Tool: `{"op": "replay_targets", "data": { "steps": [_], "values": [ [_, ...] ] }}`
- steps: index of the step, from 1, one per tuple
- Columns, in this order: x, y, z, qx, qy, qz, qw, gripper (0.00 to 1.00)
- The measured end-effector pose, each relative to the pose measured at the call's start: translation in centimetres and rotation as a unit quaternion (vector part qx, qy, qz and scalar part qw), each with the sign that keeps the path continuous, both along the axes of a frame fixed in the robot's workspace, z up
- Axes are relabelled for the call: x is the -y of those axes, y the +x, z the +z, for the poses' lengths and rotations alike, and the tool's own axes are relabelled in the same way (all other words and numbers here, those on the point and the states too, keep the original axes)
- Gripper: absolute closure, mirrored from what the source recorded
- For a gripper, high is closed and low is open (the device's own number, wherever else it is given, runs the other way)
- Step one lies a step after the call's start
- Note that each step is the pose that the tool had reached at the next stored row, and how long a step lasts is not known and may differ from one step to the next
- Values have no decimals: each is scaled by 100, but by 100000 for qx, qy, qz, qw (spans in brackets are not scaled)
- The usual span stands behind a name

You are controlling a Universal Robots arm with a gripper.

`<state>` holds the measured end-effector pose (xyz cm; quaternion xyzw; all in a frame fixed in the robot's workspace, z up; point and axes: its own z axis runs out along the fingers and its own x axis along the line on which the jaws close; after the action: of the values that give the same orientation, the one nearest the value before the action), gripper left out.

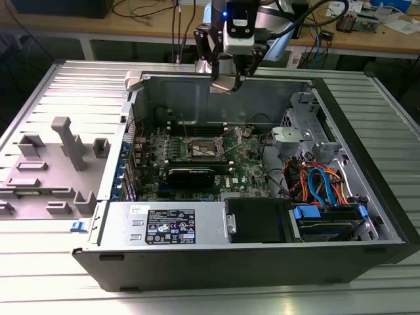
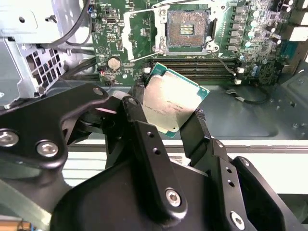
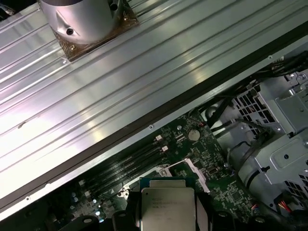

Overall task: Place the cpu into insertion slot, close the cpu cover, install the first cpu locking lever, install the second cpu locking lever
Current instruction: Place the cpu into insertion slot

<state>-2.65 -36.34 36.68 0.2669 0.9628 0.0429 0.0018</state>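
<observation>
My gripper [image 1: 226, 77] hangs above the far wall of the open computer case, shut on the cpu [image 1: 222, 83]. The cpu [image 2: 171, 103] is a flat silver-grey square with a green rim, pinched at two opposite edges by the black fingers [image 2: 137, 108], slightly tilted. It is also seen between the fingers in the first wrist view, cpu [image 3: 167, 209]. The insertion slot [image 2: 187, 30] lies bare on the green board, its dark pin field exposed. The cpu cover [image 2: 129, 29] stands swung open beside the slot. In the exterior view the insertion slot [image 1: 202, 147] lies below and in front of the gripper.
Long black memory slots [image 2: 192, 67] run between the cpu and the socket. A graphics card [image 1: 190, 176], power supply [image 1: 167, 226] and drive bay with orange and blue cables [image 1: 321, 184] fill the case. A grey fixture tray [image 1: 59, 164] sits at the exterior view's left.
</observation>
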Motion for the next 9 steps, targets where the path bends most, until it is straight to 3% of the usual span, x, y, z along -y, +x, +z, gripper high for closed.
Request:
{"op": "replay_targets", "data": {
  "steps": [4, 6, 9],
  "values": [
    [0, 0, -4, 2, 3, -2040, 99979, 46],
    [1, 0, -10, 2, -35, -4117, 99915, 46],
    [1, 0, -15, 6, -158, -5776, 99833, 46]
  ]
}}
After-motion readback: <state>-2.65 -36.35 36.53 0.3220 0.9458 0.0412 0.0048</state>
